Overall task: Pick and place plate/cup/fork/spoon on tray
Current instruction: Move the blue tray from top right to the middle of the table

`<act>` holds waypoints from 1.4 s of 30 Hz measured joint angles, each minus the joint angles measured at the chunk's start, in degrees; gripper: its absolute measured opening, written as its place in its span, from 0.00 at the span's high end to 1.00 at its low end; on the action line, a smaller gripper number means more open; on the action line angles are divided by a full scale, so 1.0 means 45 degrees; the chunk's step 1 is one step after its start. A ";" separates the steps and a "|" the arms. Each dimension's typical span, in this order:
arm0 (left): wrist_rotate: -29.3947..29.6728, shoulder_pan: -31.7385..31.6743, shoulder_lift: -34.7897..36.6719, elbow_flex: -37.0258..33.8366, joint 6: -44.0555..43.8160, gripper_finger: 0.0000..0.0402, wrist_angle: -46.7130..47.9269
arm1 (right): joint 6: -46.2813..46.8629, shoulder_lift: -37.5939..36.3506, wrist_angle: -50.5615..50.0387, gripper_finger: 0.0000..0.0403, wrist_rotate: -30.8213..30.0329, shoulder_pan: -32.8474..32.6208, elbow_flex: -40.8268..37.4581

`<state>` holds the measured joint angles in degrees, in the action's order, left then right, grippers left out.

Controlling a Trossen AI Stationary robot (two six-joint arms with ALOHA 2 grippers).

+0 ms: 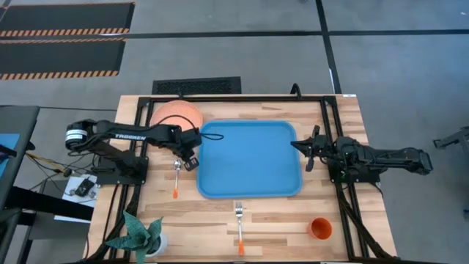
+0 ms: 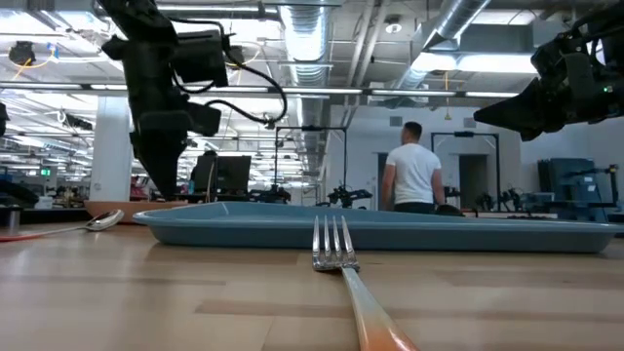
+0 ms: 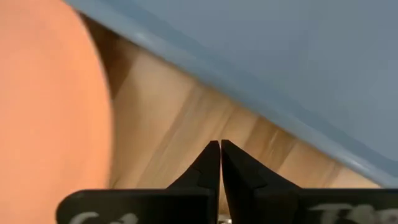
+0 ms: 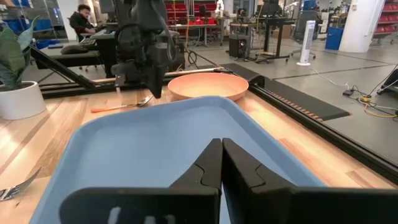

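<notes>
Beside plate [image 1: 176, 114], left end effector [image 1: 192, 155] pinched empty, seemingly above bare wood.

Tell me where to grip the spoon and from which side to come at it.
Grip the spoon mid-handle from straight above, fingers across its width. It lies flat on the table beside the tray, its orange handle clear of the tray's rim. The left gripper, shut, is closest.

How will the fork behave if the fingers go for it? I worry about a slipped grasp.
The fork lies flat on the table, so it probably leaves little room for fingers to get under it. Its thin metal tines look stiff and smooth, likely slippery; the orange handle seems the safer grip. Being slim, it may pivot rather than roll if pushed.
</notes>
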<state>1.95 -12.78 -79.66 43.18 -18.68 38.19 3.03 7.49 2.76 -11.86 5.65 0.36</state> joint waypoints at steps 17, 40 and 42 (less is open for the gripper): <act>-0.0240 -0.0058 -0.1475 0.0049 0.0321 1.00 -0.2218 | 0.0000 -0.0005 -0.0024 0.94 0.0000 0.0000 0.0000; -0.3124 -0.0095 0.4400 -0.2624 0.2957 1.00 -0.6796 | 0.0000 -0.0003 -0.0034 0.94 0.0004 0.0001 0.0003; -0.2361 -0.0102 0.4667 -0.2690 0.3197 1.00 -0.6387 | 0.0000 0.0000 -0.0038 0.94 0.0000 0.0000 0.0000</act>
<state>-8.68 -13.23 -58.66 31.07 -4.29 9.44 3.03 7.49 2.59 -11.86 5.65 0.36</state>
